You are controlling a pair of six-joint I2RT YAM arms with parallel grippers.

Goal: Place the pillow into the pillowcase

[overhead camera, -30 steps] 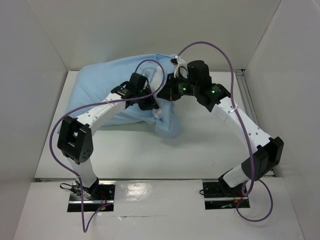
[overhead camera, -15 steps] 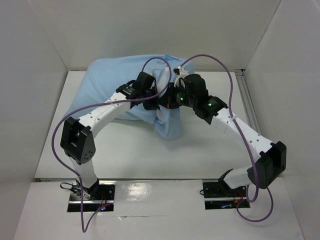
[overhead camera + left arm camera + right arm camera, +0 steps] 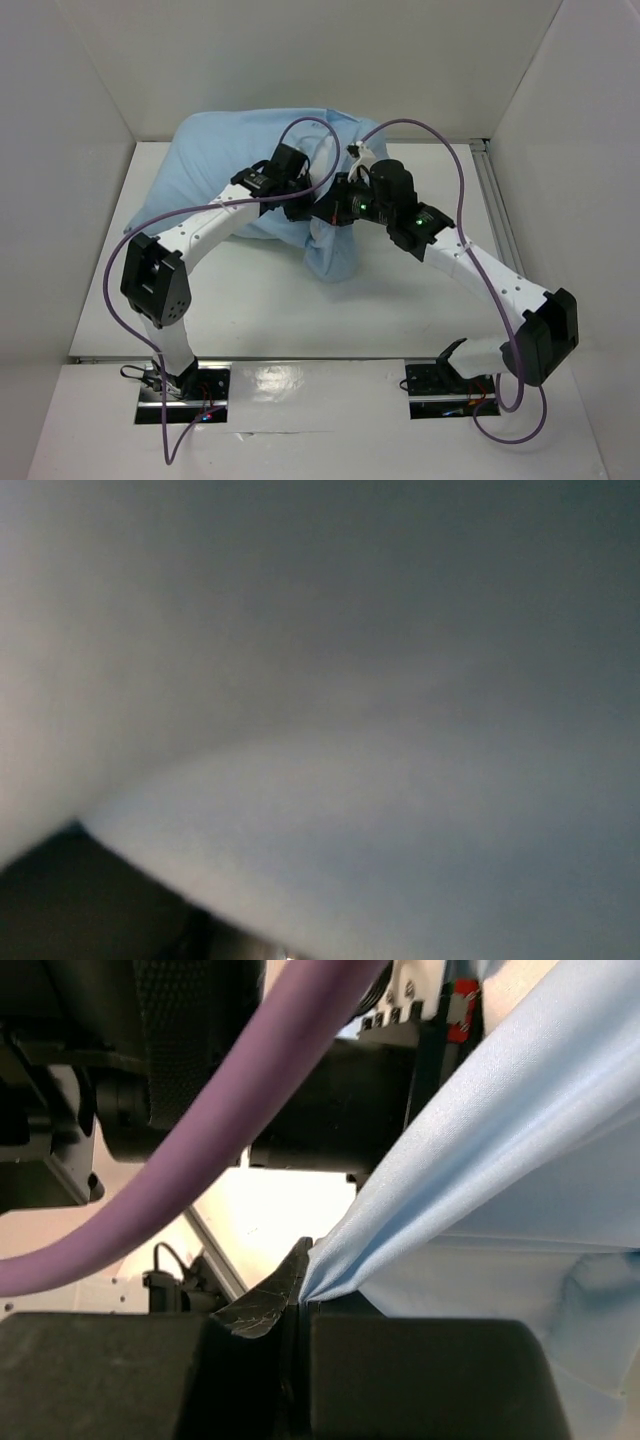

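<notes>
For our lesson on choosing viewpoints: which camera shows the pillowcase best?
Top external: the pillowcase shows almost whole and bulging. Right wrist shows only a fold pinched in the right hand; left wrist shows just a blurred pale surface filling the frame.

Overhead view's bright and even, sharp all over, soft shadows under the arms (image 3: 220, 215) on the white tabletop (image 3: 400, 300), glare on the glossy near ledge (image 3: 320, 420). Left wrist: dim grey blur (nothing focused). Right wrist: purple cable (image 3: 250, 1110) soft up close, pillowcase (image 3: 520, 1110) crisper, blown-out patch behind.
</notes>
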